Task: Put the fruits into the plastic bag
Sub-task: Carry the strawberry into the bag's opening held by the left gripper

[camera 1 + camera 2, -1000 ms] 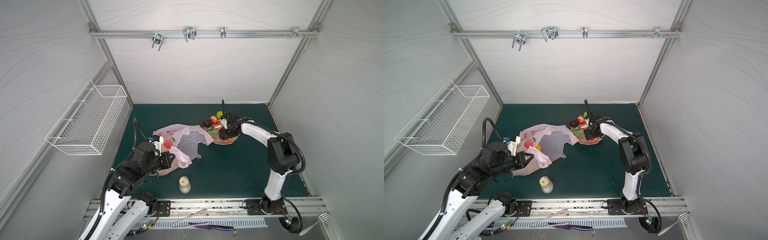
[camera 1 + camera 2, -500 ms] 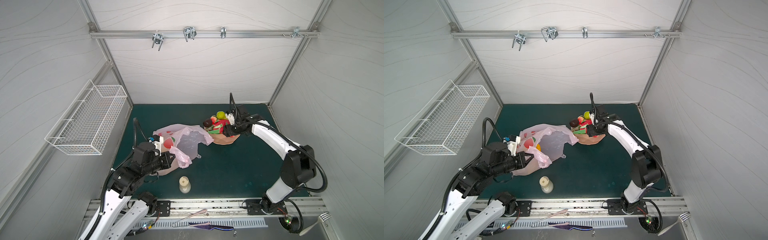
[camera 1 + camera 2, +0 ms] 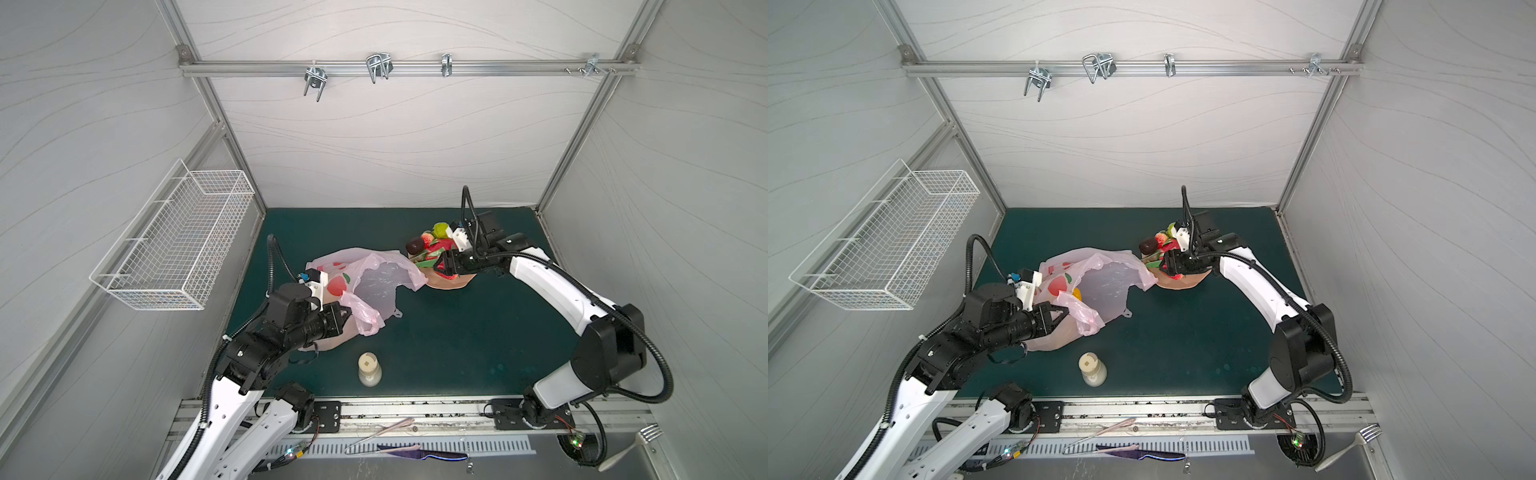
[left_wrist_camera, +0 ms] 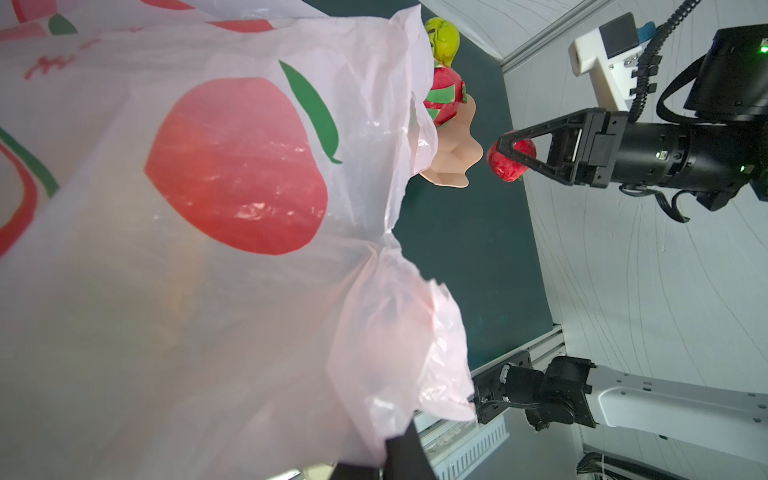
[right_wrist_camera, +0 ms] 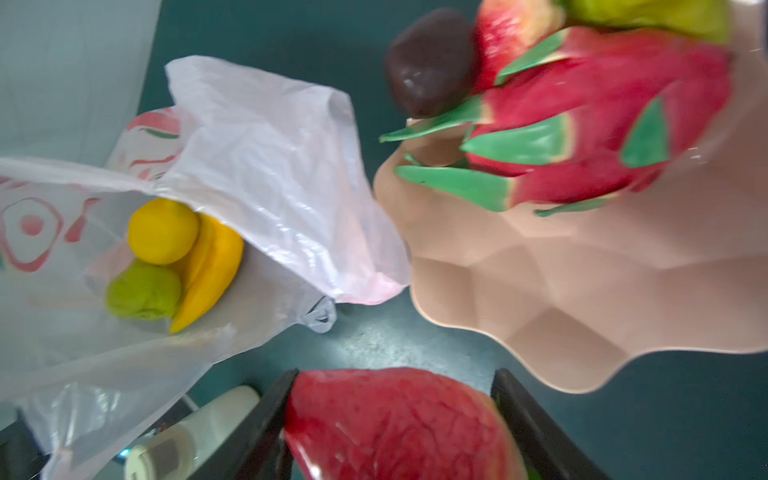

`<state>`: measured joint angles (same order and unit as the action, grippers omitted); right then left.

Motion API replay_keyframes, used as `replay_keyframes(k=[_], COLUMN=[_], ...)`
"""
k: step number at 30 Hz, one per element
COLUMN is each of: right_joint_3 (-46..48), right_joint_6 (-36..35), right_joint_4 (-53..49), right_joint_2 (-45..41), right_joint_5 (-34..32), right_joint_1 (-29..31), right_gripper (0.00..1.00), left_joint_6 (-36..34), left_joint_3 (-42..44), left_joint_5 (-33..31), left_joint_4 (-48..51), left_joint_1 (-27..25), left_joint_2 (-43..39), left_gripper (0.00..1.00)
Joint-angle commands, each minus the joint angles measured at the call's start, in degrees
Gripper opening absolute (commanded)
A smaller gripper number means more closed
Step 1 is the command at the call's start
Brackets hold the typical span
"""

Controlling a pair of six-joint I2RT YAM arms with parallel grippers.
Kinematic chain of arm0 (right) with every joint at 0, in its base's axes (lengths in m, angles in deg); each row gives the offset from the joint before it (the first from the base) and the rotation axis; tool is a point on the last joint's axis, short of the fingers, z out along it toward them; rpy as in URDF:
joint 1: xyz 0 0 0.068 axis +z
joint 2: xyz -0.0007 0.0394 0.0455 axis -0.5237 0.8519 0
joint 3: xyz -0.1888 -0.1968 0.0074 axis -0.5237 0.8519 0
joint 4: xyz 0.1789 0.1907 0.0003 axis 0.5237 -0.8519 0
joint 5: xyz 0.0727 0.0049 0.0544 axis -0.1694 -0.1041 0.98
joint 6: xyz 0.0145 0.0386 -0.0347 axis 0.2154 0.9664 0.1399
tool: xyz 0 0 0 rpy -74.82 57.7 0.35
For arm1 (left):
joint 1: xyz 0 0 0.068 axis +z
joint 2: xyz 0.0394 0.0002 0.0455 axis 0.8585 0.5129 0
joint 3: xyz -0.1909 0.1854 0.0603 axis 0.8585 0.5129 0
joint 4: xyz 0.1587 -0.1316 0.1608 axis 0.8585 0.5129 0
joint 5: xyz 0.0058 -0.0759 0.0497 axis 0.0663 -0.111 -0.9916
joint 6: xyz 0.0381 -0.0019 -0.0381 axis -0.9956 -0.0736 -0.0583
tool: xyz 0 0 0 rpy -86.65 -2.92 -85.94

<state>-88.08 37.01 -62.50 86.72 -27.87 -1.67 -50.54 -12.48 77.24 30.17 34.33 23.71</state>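
The pink plastic bag (image 3: 374, 278) (image 3: 1104, 282) lies open at mid-left. My left gripper (image 3: 347, 316) (image 4: 386, 457) is shut on the bag's near edge. Inside the bag lie a lemon (image 5: 162, 230), a banana (image 5: 212, 270) and a green pear (image 5: 143, 293). My right gripper (image 3: 446, 266) (image 5: 395, 374) is shut on a round red fruit and hangs by the near rim of the peach dish (image 3: 451, 280) (image 5: 561, 270). The dish holds a dark plum (image 5: 428, 62), a pink-red fruit with green scales (image 5: 582, 124) and a green pear (image 3: 441, 228).
A cream bottle (image 3: 369, 369) (image 3: 1092, 369) stands upright near the front edge, in front of the bag. A white wire basket (image 3: 174, 249) hangs on the left wall. A fork (image 3: 636, 446) and a knife (image 3: 415, 451) lie beyond the front rail.
My right arm's elbow has swung out to the right and lower while its gripper stayed by the dish with the red fruit. The left arm and the bag have not moved.
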Motion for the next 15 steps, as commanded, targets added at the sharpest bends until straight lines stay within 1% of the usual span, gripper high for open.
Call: replay_keyframes(k=[1,5,9,15], right_joint_3=[-0.3,-3.8,-5.9,-5.3], right_joint_6=[4.7,4.8,5.4,4.1], right_joint_4=[5.1,5.3,5.8,7.5], right_joint_2=[-1.7,1.8,4.9,8.6], right_joint_5=[5.8,4.4,4.7,0.8], right_joint_1=[6.8,13.3,16.1,20.3], right_gripper=[0.55,0.56,0.55,0.51], left_joint_6=[-0.4,-0.3,-0.2,-0.1], left_joint_3=[-1.8,-1.8,-1.9,-1.9], left_joint_5=[0.4,0.5,0.6,1.0], left_joint_4=[-2.7,-2.6,-2.6,-2.7], left_joint_1=[0.0,0.0,0.0,-0.1], left_joint_2=[0.1,0.1,-0.2,-0.6], left_gripper=[0.0,0.0,0.0,0.0])
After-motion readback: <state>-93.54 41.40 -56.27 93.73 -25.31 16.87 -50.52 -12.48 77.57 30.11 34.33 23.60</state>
